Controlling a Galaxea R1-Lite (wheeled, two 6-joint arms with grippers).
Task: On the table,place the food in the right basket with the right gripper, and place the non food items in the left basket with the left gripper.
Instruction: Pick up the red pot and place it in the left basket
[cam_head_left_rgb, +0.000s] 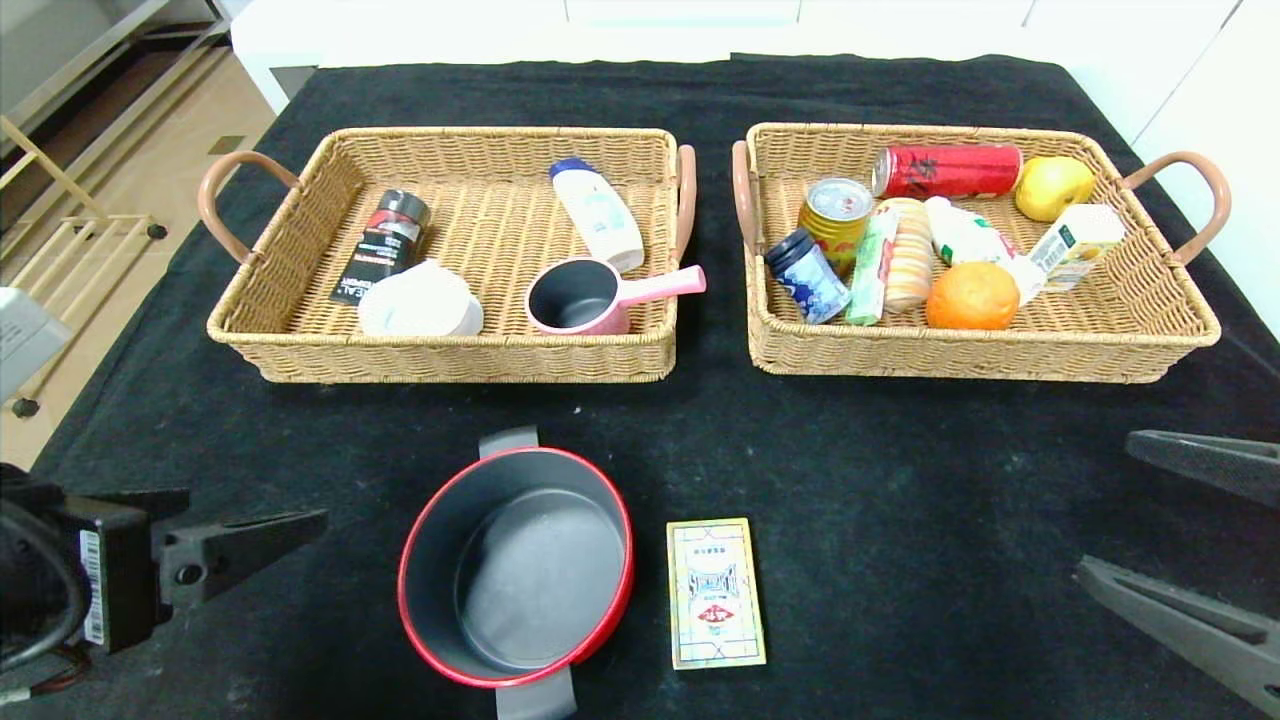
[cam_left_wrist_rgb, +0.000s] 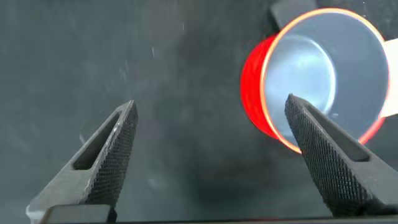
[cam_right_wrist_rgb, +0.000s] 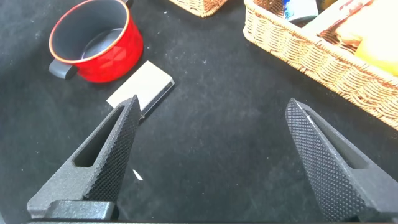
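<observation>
Non-task items sighted inside the wicker trays

One tray: black toiletry bottle with red and white print, white plastic bottle with blue cap (cam_head_left_rgb: 598, 213), white rounded bowl-like item (cam_head_left_rgb: 420, 303), small pink saucepan (cam_head_left_rgb: 588, 296). Other tray: red drink can (cam_head_left_rgb: 948, 171), yellow fruit (cam_head_left_rgb: 1053, 187), round orange (cam_head_left_rgb: 972, 296), small white-green carton (cam_head_left_rgb: 1078, 243), white packet (cam_head_left_rgb: 966, 238), green wrapped stick (cam_head_left_rgb: 871, 268).

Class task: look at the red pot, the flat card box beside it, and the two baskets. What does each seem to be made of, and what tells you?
Red pot: probably enamelled or coated metal; glossy red outside, matte dark grey inside.
Card box: printed cardboard, judging by its flat, crisp edges.
Left basket and right basket: woven wicker or rattan-look strands, possibly synthetic.
</observation>
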